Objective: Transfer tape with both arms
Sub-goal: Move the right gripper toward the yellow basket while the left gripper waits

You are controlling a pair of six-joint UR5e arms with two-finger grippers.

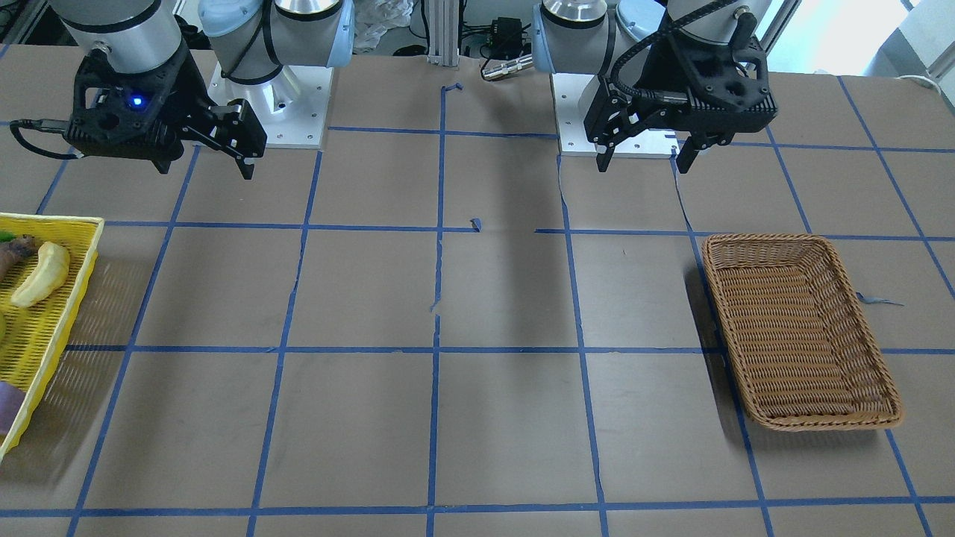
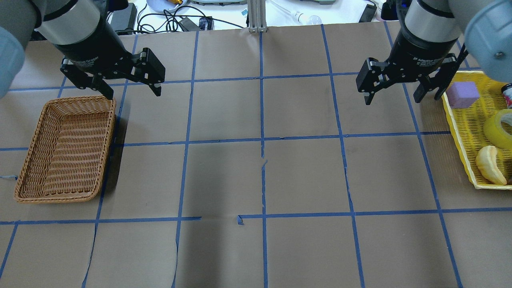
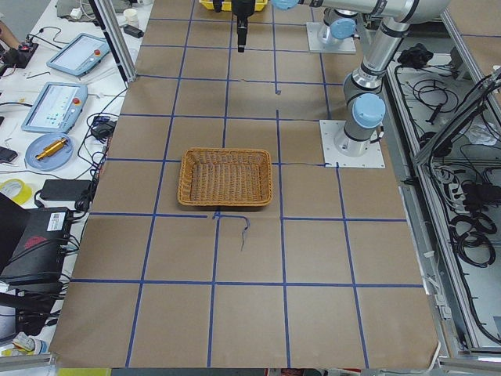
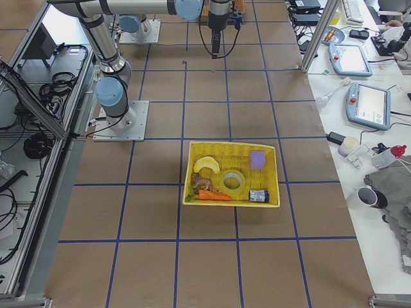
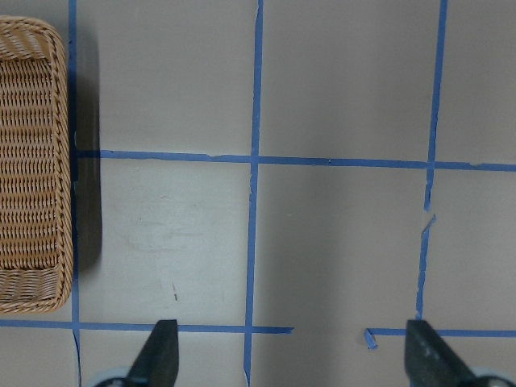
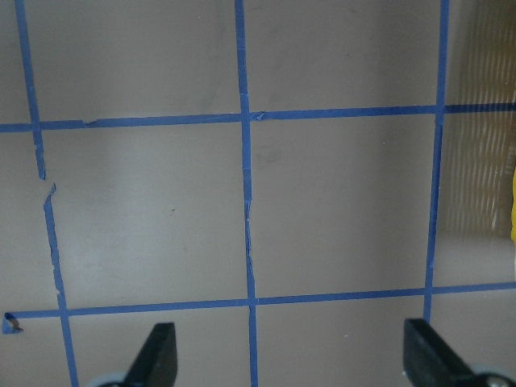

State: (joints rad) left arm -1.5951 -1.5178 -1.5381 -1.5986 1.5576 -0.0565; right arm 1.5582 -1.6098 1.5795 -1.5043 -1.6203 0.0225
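Matt paper, woven cane, moulded plastic, satin metal.
Table point(image 2: 304, 176) covered in dull brown paper, smooth and untorn, gridded with smooth blue tape lines point(image 2: 262, 112); brown basket point(image 2: 66, 150) of rough woven wicker; yellow basket point(image 2: 466, 132) of shiny plastic mesh; tape point(image 2: 494, 128) translucent, glossy; left arm point(image 2: 72, 18) and right arm point(image 2: 430, 18) of silver-grey metal; left gripper point(image 2: 134, 94) and right gripper point(image 2: 392, 100) matt black.

Left pincer point(image 1: 644, 164): jaws apart, empty, above surface point(image 1: 507, 425) | right pincer point(image 1: 203, 168): jaws apart, empty | brown wicker basket point(image 1: 776, 240): empty, near left pincer | yellow tray point(image 1: 52, 221): holds banana point(image 1: 41, 274) | surface marking: blue tape grid point(image 1: 436, 349)
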